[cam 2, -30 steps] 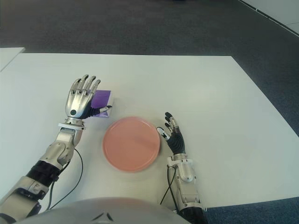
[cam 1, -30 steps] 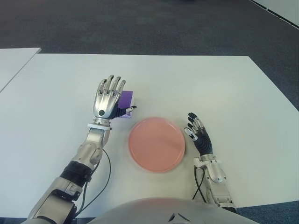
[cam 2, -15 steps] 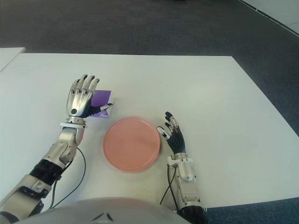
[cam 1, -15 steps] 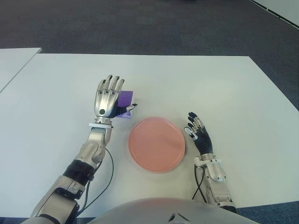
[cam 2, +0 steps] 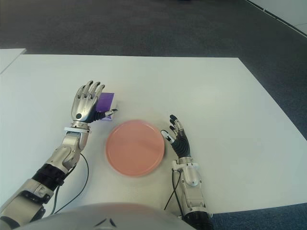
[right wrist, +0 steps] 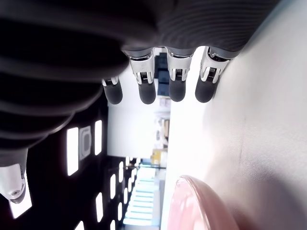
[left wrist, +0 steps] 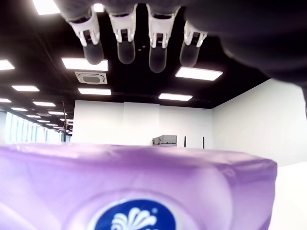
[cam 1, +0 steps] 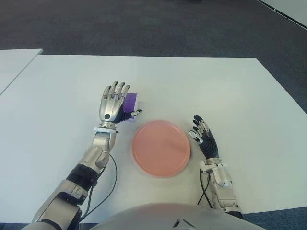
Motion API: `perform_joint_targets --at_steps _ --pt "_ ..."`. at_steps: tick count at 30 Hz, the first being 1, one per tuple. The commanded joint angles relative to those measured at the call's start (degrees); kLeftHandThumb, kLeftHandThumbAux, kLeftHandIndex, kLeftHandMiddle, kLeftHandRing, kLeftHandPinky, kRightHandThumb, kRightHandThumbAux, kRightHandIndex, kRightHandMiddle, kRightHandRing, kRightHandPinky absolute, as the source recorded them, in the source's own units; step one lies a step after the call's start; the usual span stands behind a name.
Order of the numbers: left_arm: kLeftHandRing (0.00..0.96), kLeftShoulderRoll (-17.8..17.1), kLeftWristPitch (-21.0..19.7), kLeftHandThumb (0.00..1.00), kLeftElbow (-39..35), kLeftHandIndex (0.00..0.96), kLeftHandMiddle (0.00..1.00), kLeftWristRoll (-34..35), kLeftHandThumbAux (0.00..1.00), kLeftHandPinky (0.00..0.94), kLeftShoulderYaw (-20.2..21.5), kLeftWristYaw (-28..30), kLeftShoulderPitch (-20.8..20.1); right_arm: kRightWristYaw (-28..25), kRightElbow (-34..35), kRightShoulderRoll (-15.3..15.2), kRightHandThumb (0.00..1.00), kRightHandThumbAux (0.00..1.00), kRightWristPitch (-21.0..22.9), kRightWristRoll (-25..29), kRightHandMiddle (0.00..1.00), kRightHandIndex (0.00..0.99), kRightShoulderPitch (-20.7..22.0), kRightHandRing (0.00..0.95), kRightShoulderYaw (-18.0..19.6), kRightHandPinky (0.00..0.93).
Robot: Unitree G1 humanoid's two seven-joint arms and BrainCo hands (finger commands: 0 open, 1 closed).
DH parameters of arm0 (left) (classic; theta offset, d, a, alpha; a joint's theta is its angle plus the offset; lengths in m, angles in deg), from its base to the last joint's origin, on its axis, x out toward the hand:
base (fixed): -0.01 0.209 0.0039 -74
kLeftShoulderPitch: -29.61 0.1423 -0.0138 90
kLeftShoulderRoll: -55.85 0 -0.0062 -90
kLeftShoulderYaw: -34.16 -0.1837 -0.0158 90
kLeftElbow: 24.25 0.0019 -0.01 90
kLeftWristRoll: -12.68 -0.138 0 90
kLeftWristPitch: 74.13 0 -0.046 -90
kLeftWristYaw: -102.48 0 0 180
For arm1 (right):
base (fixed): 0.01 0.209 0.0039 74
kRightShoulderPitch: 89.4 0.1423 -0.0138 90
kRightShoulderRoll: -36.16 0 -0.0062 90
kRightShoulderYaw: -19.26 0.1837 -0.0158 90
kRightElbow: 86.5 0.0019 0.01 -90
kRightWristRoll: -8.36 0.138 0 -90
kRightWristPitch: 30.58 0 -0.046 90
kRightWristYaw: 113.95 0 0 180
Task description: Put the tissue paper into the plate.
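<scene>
Left hand point(cam 1: 113, 103) shifted slightly right, fingers spread, empty, hiding part of purple plastic-wrapped tissue pack point(cam 1: 130, 101) at 11 o'clock of round pink plate point(cam 1: 160, 148). Right hand point(cam 1: 203, 137) open beside plate. White tabletop point(cam 1: 216, 86); dark carpet floor point(cam 1: 144, 24).

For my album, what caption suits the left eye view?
Open left robot hand poised at purple tissue pack, pink plate alongside.

My rig's 2 metal hands

I saw silver, jointed fingers on the left hand point(cam 1: 111, 103), dark palm on the right hand point(cam 1: 204, 139), black cables trailing both forearms.
</scene>
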Motion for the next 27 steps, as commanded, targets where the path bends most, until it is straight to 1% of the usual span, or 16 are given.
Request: perform_joint_targets --at_steps 1,6,9,14,27 --pt "0.068 0.2 0.0 0.186 1.8 0.12 0.099 0.8 0.289 0.09 -0.5 0.5 -0.7 0.0 -6.8 0.3 0.236 0.484 5.0 -0.4 0.075 0.044 -4.0 0.024 -0.1 0.0" --pt "0.07 0.4 0.1 0.192 3.2 0.129 0.101 1.3 0.279 0.102 -0.7 -0.2 -1.0 -0.1 -7.1 0.4 0.233 0.481 4.5 -0.4 0.068 0.045 -3.9 0.016 -0.2 0.0" --pt "0.068 0.8 -0.2 0.2 3.7 0.135 0.099 1.9 0.276 0.103 -0.6 0.3 -0.9 0.0 -7.1 0.5 0.233 0.478 4.5 -0.5 0.066 0.046 -3.9 0.013 -0.2 0.0" --pt "0.061 1.6 -0.5 0.197 5.2 0.125 0.087 2.5 0.278 0.096 -1.0 0.3 -1.2 0.2 -7.2 0.7 0.232 0.475 4.2 -0.5 0.068 0.043 -3.9 0.013 -0.2 0.0" --pt "0.048 2.7 1.7 0.182 13.4 0.092 0.072 3.7 0.307 0.074 -2.7 -2.5 -3.5 0.2 -8.2 0.9 0.223 0.474 2.5 -0.7 0.069 0.045 -3.8 0.013 -0.3 0.0"
